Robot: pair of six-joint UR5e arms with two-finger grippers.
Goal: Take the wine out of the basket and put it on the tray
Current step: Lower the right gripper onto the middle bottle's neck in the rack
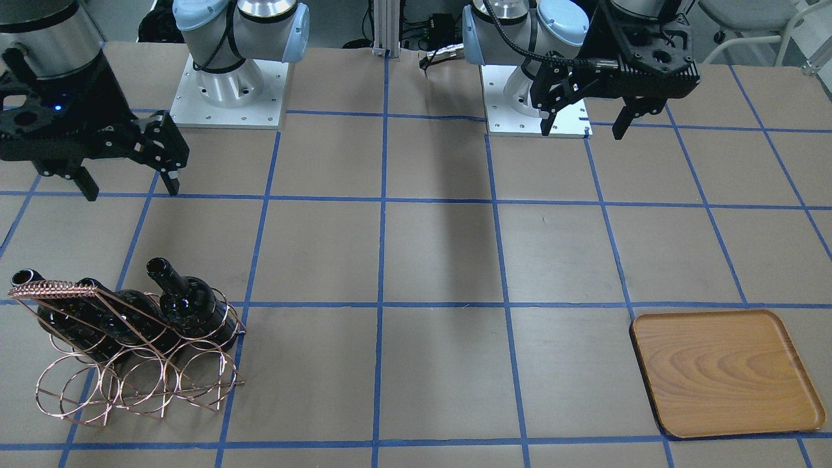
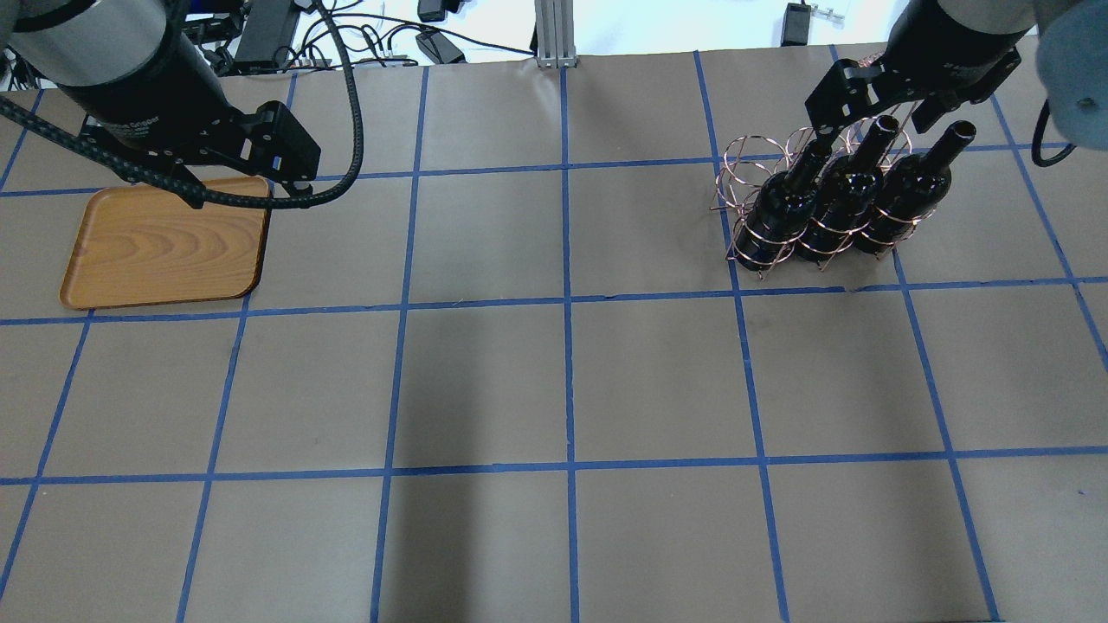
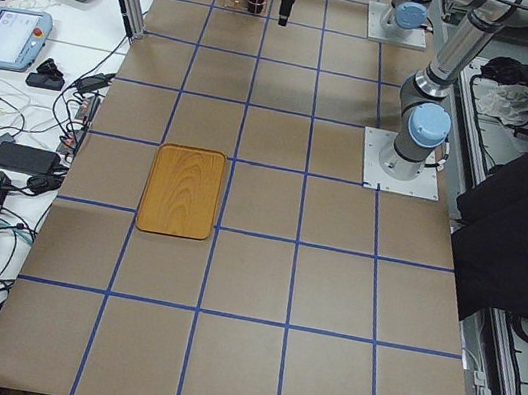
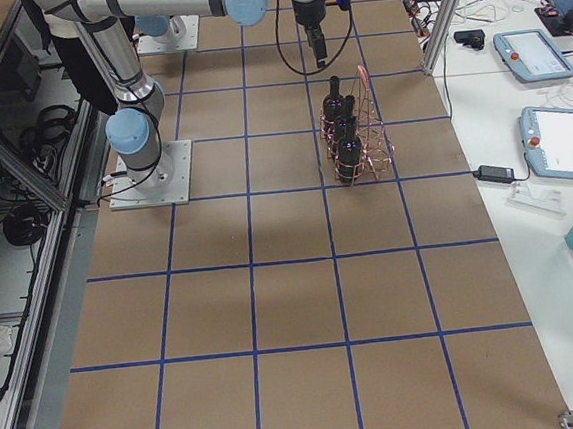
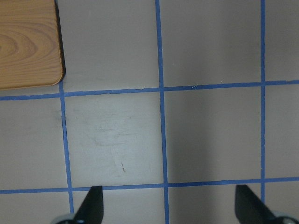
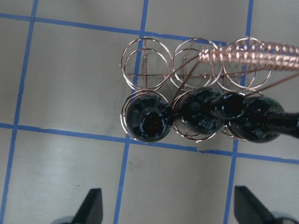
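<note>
Three dark wine bottles (image 1: pixel 188 302) (image 2: pixel 783 203) (image 6: pixel 152 123) stand tilted in the back row of the copper wire basket (image 1: pixel 130 383) (image 2: pixel 749 164); its front loops are empty. In the right wrist view I look down on their mouths beside the coiled handle (image 6: pixel 252 50). My right gripper (image 1: pixel 131 192) (image 6: pixel 170 207) hovers open above and just behind the bottles, holding nothing. The wooden tray (image 1: pixel 725 374) (image 2: pixel 164 247) (image 5: pixel 28 44) lies bare on the far opposite side. My left gripper (image 1: pixel 582 130) (image 5: pixel 170 207) hangs open over the table beside the tray's corner.
Blue tape lines grid the brown table. The two arm bases (image 1: pixel 227 91) (image 1: pixel 533 97) are bolted along the robot's edge. An aluminium post (image 2: pixel 550 35) rises at the far edge. Teach pendants (image 3: pixel 8 33) and cables lie on the side bench.
</note>
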